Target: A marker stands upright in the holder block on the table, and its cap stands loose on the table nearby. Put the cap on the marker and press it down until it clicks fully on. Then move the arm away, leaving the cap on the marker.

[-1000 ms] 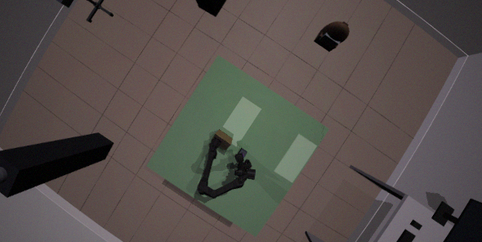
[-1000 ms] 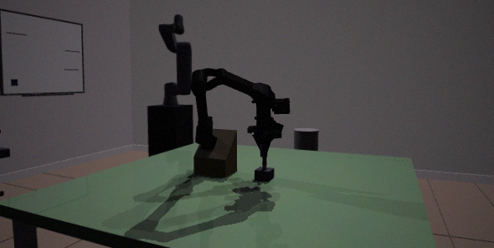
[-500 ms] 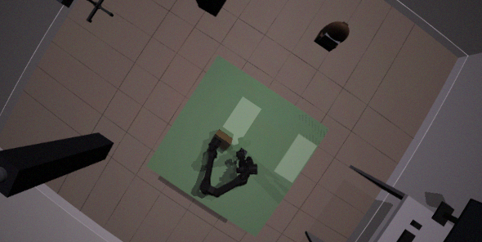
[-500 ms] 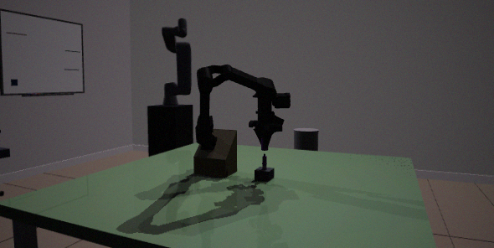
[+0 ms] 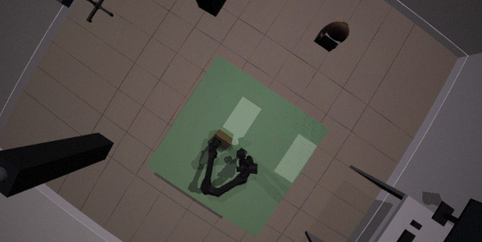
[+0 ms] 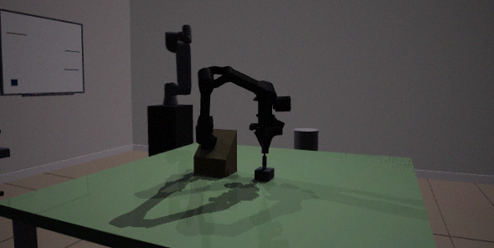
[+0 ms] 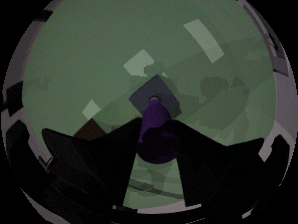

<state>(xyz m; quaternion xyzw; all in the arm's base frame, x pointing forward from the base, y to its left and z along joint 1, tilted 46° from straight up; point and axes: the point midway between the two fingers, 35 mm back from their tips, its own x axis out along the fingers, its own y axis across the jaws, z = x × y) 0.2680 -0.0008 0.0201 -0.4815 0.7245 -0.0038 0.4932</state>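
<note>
The dark holder block sits on the green table. The marker stands upright in it, directly under the fingertips in the exterior view. My gripper points straight down and is shut on the purple cap. In the wrist view the cap lines up with the holder block's middle and covers most of the marker. The cap's lower end meets or nearly meets the marker's top; whether it sits over the tip cannot be told.
A brown wedge-shaped block stands beside the arm's base. Pale light patches lie on the table. Another arm on a black pedestal and a grey bin stand beyond the table.
</note>
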